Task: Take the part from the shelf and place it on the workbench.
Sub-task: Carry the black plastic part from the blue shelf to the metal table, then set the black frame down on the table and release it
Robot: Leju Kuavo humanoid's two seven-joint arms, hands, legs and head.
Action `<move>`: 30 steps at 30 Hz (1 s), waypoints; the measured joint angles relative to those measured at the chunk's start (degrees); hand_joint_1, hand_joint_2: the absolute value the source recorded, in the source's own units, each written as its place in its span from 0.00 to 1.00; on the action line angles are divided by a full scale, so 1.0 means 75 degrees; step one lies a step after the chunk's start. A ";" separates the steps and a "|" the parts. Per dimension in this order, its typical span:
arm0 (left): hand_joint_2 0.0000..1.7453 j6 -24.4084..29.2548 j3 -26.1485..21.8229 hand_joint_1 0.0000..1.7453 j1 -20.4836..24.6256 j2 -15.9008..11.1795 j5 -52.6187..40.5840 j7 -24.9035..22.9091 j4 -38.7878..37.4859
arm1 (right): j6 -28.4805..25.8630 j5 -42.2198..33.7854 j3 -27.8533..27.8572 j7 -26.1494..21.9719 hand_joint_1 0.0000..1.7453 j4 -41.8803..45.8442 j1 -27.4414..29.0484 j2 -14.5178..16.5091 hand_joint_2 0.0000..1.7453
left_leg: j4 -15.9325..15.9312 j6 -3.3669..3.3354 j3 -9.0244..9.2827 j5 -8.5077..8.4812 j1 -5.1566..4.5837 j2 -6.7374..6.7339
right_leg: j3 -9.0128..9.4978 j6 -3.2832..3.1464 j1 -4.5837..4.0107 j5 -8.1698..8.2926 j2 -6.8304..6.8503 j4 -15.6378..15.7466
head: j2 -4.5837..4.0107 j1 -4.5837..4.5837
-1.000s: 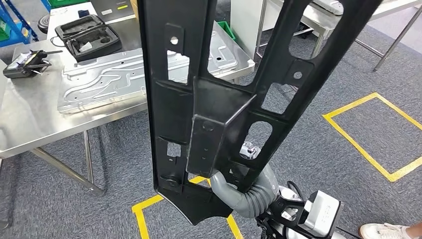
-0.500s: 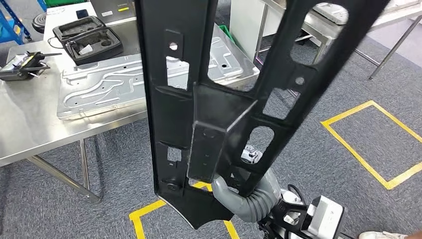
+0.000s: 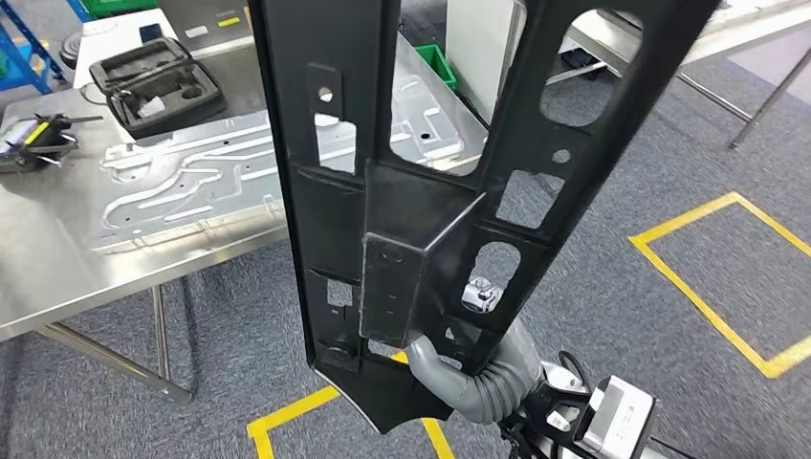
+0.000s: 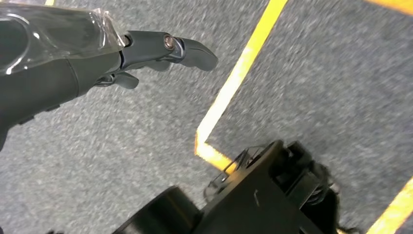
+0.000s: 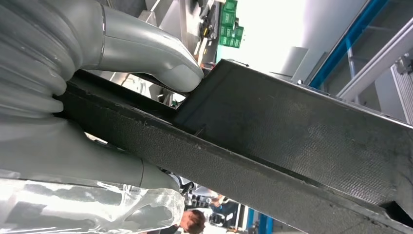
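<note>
A large black plastic frame part with several cut-outs stands upright right in front of my head camera. My right hand grips it near its lower end, the grey thumb hooked round a bar. In the right wrist view the thumb presses on the part's textured black bar. The steel workbench lies to the left, beyond the part. My left hand hangs over the grey carpet, its fingers stretched out and holding nothing.
On the workbench lie a pressed metal panel, an open black tool case and a small device. A green bin and another table stand behind. Yellow tape marks squares on the carpet.
The camera has shifted: the workbench and floor markings have moved slightly in the picture. The part stays in my right hand, at nearly the same place in view.
</note>
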State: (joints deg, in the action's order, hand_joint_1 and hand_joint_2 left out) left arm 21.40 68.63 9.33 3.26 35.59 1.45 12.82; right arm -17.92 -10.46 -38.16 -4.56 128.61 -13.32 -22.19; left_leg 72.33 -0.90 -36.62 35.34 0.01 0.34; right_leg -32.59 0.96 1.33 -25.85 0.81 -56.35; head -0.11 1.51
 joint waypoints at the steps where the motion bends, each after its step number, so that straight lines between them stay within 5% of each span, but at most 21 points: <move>1: 1.00 0.0000 -0.0001 0.00 0.0022 0.0000 0.0001 0.0006 0.0001 | 0.0006 0.0011 -0.0001 0.0018 1.00 0.0000 -0.0001 -0.0002 1.00 | -0.0022 -0.0012 -0.0083 -0.0198 -0.0001 -0.0001 | 0.0094 0.0009 -0.0002 -0.0067 0.0020 0.0000 | 0.0000 0.0000; 4: 1.00 -0.0004 0.0004 0.00 -0.0013 0.0000 0.0001 0.0006 -0.0001 | 0.0014 0.0023 -0.0001 0.0039 1.00 0.0000 -0.0013 -0.0003 1.00 | -0.1421 -0.0130 0.0304 -0.1296 -0.0027 -0.0012 | 0.0399 0.0070 -0.0015 -0.0271 0.0031 0.0016 | 0.0000 -0.0001; 6: 1.00 -0.0006 0.0006 0.00 -0.0046 0.0000 0.0000 0.0005 -0.0002 | 0.0014 0.0025 -0.0001 0.0042 1.00 0.0004 -0.0032 -0.0004 1.00 | -0.2048 -0.0224 0.0512 -0.1525 -0.0079 -0.0024 | 0.0455 0.0127 -0.0028 -0.0337 0.0024 0.0039 | 0.0000 0.0001; 9: 1.00 -0.0003 0.0007 0.00 -0.0053 0.0002 -0.0001 0.0002 -0.0002 | 0.0014 0.0026 0.0001 0.0043 1.00 0.0017 -0.0050 -0.0009 1.00 | -0.2219 -0.0302 0.0595 -0.1440 -0.0080 -0.0011 | 0.0441 0.0239 -0.0026 -0.0375 0.0024 0.0076 | 0.0001 -0.0002; 11: 1.00 0.0000 0.0007 0.00 -0.0073 0.0004 -0.0004 -0.0007 -0.0002 | 0.0013 0.0032 0.0002 0.0042 1.00 0.0026 -0.0062 -0.0015 1.00 | -0.2324 -0.0364 0.0713 -0.1423 -0.0029 0.0003 | 0.0296 0.0294 -0.0036 -0.0546 -0.0002 -0.0271 | 0.0001 -0.0011; 14: 1.00 0.0000 0.0012 0.00 -0.0093 0.0016 -0.0004 -0.0018 -0.0002 | 0.0011 0.0034 0.0001 0.0042 1.00 0.0029 -0.0055 -0.0023 1.00 | -0.2367 -0.0456 0.0879 -0.1320 -0.0030 0.0014 | -0.0609 0.0315 -0.0042 -0.1027 -0.0038 -0.1792 | 0.0000 -0.0024; 16: 1.00 -0.0006 0.0012 0.00 -0.0116 0.0023 -0.0004 -0.0021 -0.0002 | 0.0009 0.0034 -0.0001 0.0043 1.00 0.0029 -0.0042 -0.0028 1.00 | -0.2366 -0.0468 0.1020 -0.1204 -0.0041 0.0047 | -0.1062 0.0315 -0.0040 -0.0870 -0.0042 -0.2227 | 0.0000 -0.0025; 19: 1.00 -0.0020 0.0015 0.00 -0.0144 0.0028 -0.0004 -0.0024 -0.0002 | 0.0008 0.0036 -0.0001 0.0042 1.00 0.0028 -0.0041 -0.0028 1.00 | -0.2368 -0.0409 0.1324 -0.0966 -0.0053 0.0106 | -0.0689 0.0274 -0.0050 0.0212 -0.0052 -0.0889 | -0.0001 -0.0020; 20: 1.00 -0.0022 0.0015 0.00 -0.0142 0.0030 -0.0004 -0.0025 -0.0002 | 0.0007 0.0043 0.0000 0.0044 1.00 0.0031 -0.0046 -0.0028 1.00 | -0.2360 -0.0372 0.1375 -0.0893 -0.0066 0.0119 | -0.0512 0.0249 -0.0057 0.0397 -0.0061 -0.0435 | -0.0001 -0.0015; 24: 1.00 -0.0023 0.0015 0.00 -0.0125 0.0031 -0.0002 -0.0024 -0.0002 | 0.0005 0.0114 -0.0001 0.0074 1.00 0.0047 -0.0057 -0.0039 1.00 | -0.2377 -0.0241 0.1379 -0.0752 -0.0077 0.0122 | -0.0362 0.0121 -0.0076 0.0328 -0.0096 -0.0063 | 0.0000 -0.0002; 26: 1.00 -0.0021 0.0015 0.00 -0.0108 0.0026 -0.0002 -0.0023 -0.0002 | 0.0005 0.0146 0.0000 0.0086 1.00 0.0060 -0.0066 -0.0048 1.00 | -0.2061 -0.0147 0.1256 -0.0577 -0.0058 0.0098 | -0.0297 0.0045 -0.0041 0.0262 -0.0061 -0.0038 | 0.0000 0.0009; 30: 1.00 0.0005 0.0001 0.00 -0.0010 0.0026 0.0015 0.0023 -0.0002 | -0.0002 0.0149 -0.0001 0.0094 1.00 0.0067 -0.0065 -0.0053 1.00 | -0.0088 0.0012 0.0073 0.0022 0.0010 0.0057 | -0.0130 0.0001 -0.0017 0.0092 0.0027 -0.0030 | 0.0000 0.0023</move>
State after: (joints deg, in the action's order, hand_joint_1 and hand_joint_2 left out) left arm 21.44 68.63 9.26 3.45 35.71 1.62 12.81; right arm -17.93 -9.34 -38.16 -3.85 129.11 -13.81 -22.59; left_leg 71.67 -0.81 -36.08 35.50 0.09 0.77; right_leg -33.57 0.97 1.20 -25.16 1.01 -56.57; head -0.11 1.68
